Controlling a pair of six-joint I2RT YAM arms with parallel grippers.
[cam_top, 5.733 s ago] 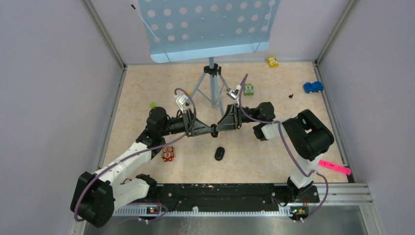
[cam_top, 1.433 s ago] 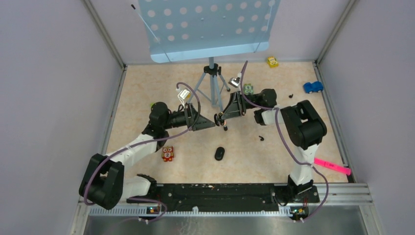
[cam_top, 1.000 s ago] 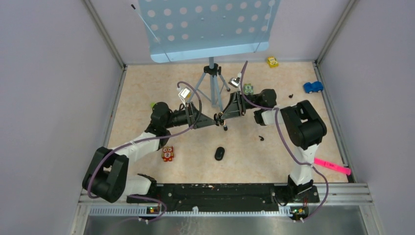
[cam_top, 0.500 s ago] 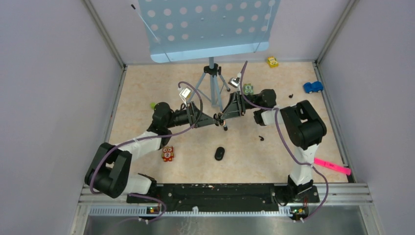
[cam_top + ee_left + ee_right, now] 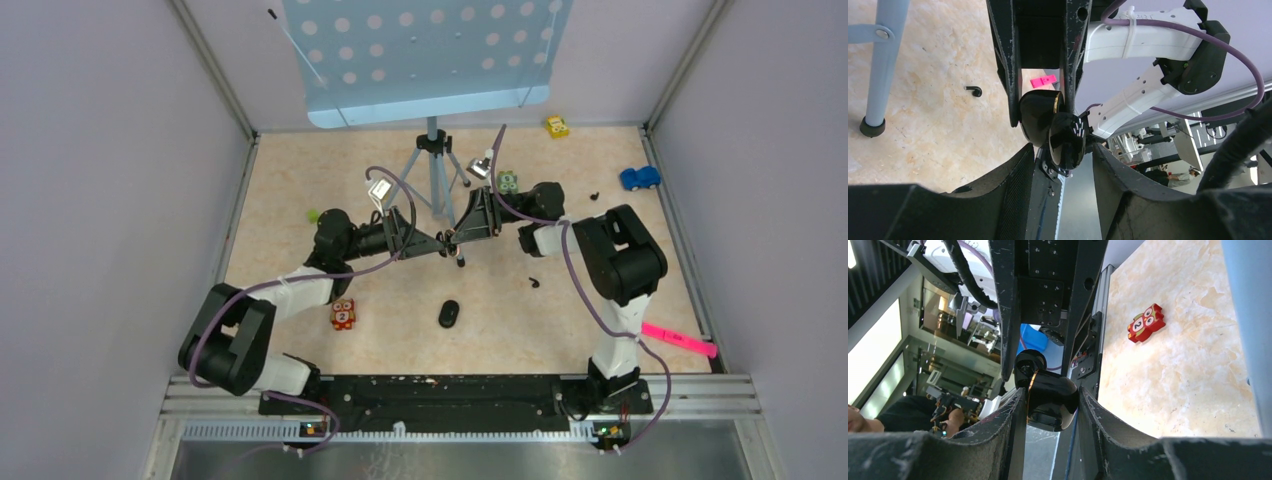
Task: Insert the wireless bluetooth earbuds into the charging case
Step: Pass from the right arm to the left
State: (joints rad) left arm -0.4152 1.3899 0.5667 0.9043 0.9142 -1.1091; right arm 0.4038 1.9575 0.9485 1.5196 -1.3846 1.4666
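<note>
My right gripper (image 5: 456, 243) is shut on the charging case (image 5: 1053, 400), a glossy black rounded shell with a gold rim, held above the table. In the left wrist view the case (image 5: 1037, 115) sits between the right fingers with its lid (image 5: 1066, 141) swung open. My left gripper (image 5: 442, 246) is open; its jaws stand on either side of the lid without clearly touching it. One tiny black earbud (image 5: 533, 282) lies on the table right of the grippers and also shows in the left wrist view (image 5: 974, 90). A second earbud (image 5: 594, 195) lies near the blue car.
A black oval object (image 5: 449, 313) lies on the table in front of the grippers. The music stand tripod (image 5: 433, 175) is just behind them. Also there: a red owl block (image 5: 343, 314), green block (image 5: 508, 182), yellow car (image 5: 557, 126), blue car (image 5: 640, 178) and pink marker (image 5: 684, 341).
My left gripper has crept rightward up to the case held by the right gripper. The right arm has stayed still for the last second.
</note>
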